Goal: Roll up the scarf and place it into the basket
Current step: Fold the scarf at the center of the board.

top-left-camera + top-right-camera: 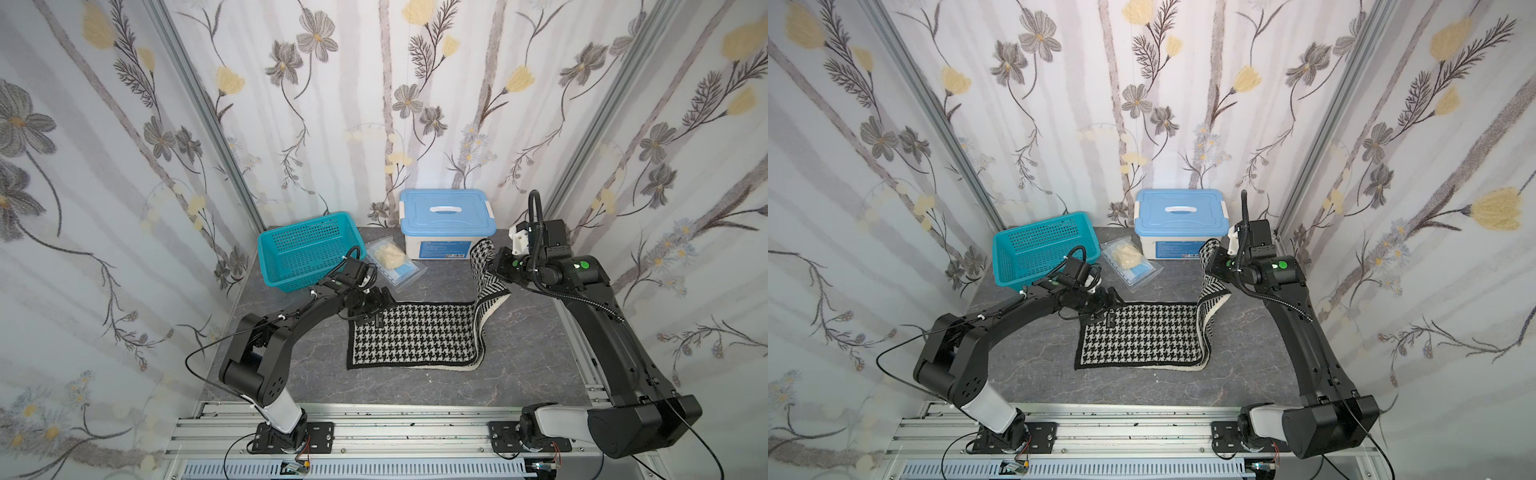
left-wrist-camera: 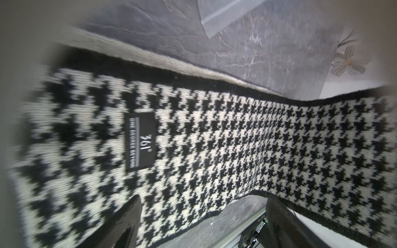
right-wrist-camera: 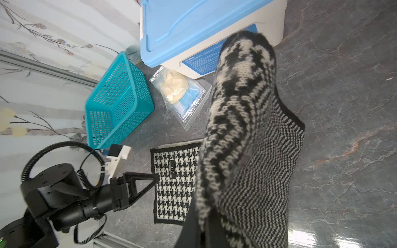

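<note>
Black woven label [image 2: 140, 141] sewn on houndstooth face of scarf [image 2: 236, 150]: white "361°", with a line of small capitals beside it, blurred, apparently "ONE DEGREE BEYOND". Same label in right wrist view [image 3: 171, 169], too small to read. Blue sticker [image 1: 442, 249] on front wall of white box [image 1: 412, 247]: fine white print, illegible in both top views and right wrist view.

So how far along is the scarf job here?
Early stage. Done: nothing rolled yet; part of the scarf lies flat on the table, houndstooth up. In hand: the right claw is shut on the far end, lifted near the white box, while the left claw stands open at the flat end by the label. Left: rolling it all and putting it into the basket, which is empty.
</note>
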Controlling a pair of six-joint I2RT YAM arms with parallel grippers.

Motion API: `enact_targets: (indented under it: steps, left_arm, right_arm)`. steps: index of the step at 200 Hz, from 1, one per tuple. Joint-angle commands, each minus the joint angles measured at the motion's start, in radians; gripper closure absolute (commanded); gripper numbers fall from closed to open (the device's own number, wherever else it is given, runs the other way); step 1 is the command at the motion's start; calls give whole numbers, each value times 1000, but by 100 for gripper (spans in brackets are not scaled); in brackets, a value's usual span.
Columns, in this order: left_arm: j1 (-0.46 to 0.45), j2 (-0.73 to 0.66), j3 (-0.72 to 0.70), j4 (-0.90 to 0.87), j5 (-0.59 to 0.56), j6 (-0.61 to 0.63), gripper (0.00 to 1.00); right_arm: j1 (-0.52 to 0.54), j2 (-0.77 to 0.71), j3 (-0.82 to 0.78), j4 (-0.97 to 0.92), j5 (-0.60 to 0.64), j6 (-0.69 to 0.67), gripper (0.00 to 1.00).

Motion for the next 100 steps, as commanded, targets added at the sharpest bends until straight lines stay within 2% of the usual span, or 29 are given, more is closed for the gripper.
enact_targets:
  steps: [1,42,84,100]
  left_arm:
    - [50,-56,-58,-91,14,84,9]
    - [172,-151,-303,34,63,27,11]
    - [255,-138,-401,101,100,37,11]
    - [267,-131,-431,152,121,8,15]
  right_arm:
    - [35,39,58,-1,73,34,100]
    - [163,100,170,-61,127,77,100]
    - [316,201,206,-59,149,147,100]
    - [360,235,206,-39,140,171,100]
